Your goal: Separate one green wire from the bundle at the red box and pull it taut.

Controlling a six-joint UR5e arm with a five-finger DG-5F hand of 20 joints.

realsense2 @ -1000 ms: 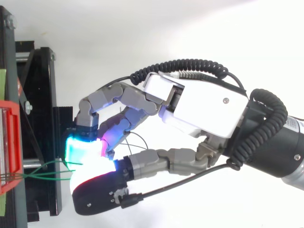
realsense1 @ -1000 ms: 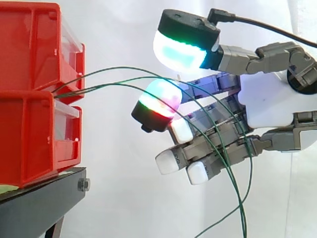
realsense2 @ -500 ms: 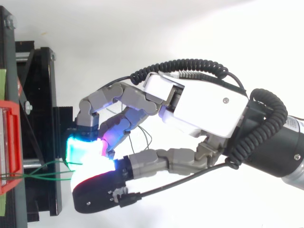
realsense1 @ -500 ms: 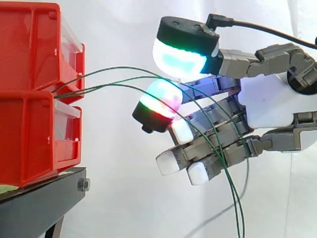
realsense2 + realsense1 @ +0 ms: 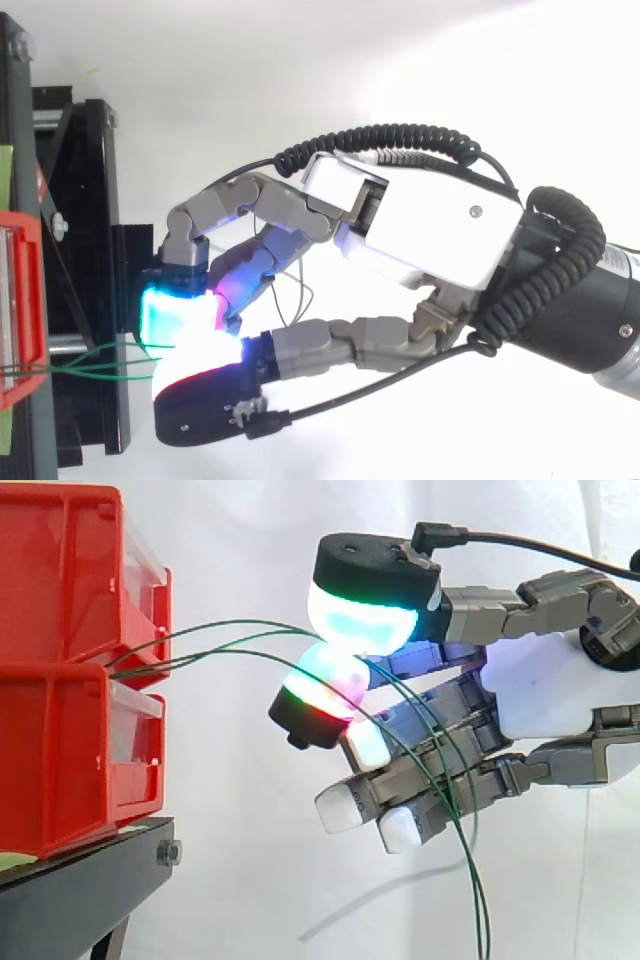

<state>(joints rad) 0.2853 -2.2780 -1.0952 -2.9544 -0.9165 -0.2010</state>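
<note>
Two stacked red bins (image 5: 60, 590) stand at the left on a black stand (image 5: 80, 880). Several thin green wires (image 5: 235, 652) come out from between the bins and run right. The hand (image 5: 545, 685) reaches in from the right, level with them. Its upper cyan-green pad (image 5: 360, 620) presses down on a magenta-red pad (image 5: 325, 680), and the topmost green wire (image 5: 240, 625) runs into that pinch. The other wires cross in front of the curled lower fingers and hang down (image 5: 470, 870). From above, the hand (image 5: 420, 230) sits right of the red bin (image 5: 18, 310), with the wires (image 5: 90, 362) between them.
A white curtain backs the scene. The black stand (image 5: 80, 200) carries the bins at the left edge, and its frame lies just under the glowing pads in the top view. Open room lies below and right of the hand.
The upper pad has come down onto the lower pad, closing the gap around the top wire. The hanging wires have swung slightly left.
</note>
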